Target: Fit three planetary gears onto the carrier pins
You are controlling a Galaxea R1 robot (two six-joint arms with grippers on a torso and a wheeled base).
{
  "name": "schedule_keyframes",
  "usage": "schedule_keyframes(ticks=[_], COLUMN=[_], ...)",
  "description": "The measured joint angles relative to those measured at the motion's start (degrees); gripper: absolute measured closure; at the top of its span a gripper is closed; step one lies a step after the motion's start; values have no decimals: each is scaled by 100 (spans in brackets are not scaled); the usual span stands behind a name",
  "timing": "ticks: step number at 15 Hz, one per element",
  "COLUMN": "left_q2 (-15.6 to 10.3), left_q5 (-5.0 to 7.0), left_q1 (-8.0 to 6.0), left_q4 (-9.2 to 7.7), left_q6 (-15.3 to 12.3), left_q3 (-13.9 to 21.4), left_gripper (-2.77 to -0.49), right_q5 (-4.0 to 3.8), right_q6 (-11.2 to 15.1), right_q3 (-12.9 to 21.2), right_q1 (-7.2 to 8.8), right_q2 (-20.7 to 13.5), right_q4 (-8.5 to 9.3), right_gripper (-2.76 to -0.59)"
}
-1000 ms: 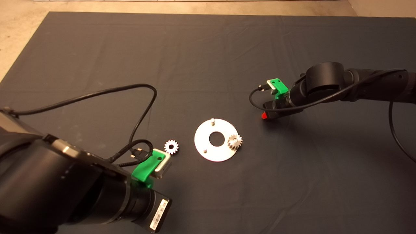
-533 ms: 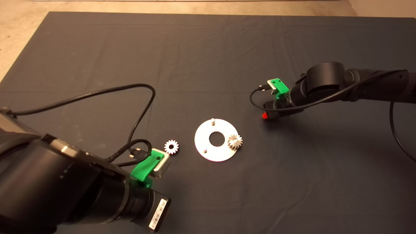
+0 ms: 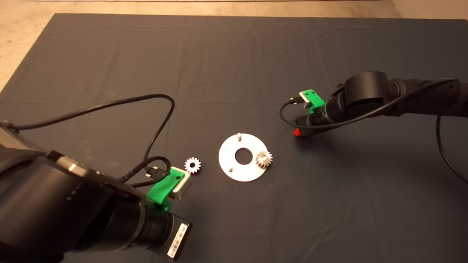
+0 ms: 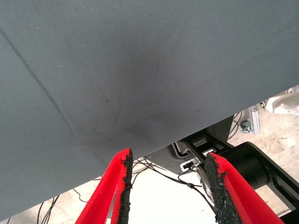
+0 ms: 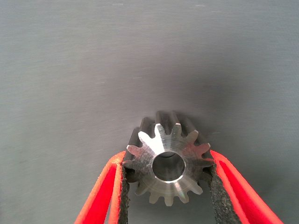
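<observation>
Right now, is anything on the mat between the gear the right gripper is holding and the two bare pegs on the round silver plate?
Nothing visible: bare dark mat lies between the right gripper, shut on a small toothed silver gear, and the round silver plate.

From overhead my own right arm hides the gear [image 5: 167, 161] it carries, and my left gripper [image 4: 167, 186] sits hidden under its wrist.

A dark mat [image 3: 234, 54] lies over pale floor [image 3: 22, 40].
</observation>
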Motion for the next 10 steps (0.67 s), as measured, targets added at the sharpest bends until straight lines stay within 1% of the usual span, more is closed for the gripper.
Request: schedule_keyframes(ticks=[2, 3, 6, 7, 10], left_q2=[-28, -28, -28, -28, -28], left_q5=[1, 0, 0, 2, 2], left_q1=[0, 0, 0, 0, 0], left_q4=[0, 0, 0, 0, 0], left_q6=[17, 17, 26, 28, 30], left_q3=[0, 0, 0, 0, 0], left_gripper=[-103, -103, -103, -103, -103], right_q5=[-4, -4, -3, -9, -13], right_q6=[9, 22, 294, 306, 346], right_q3=[141, 300, 600, 625, 627], right_q1=[22, 89, 377, 447, 518], right_q2=[24, 28, 139, 248, 676], right_q4=[0, 5, 13, 20, 64], right_gripper=[-95, -95, -95, -95, -94])
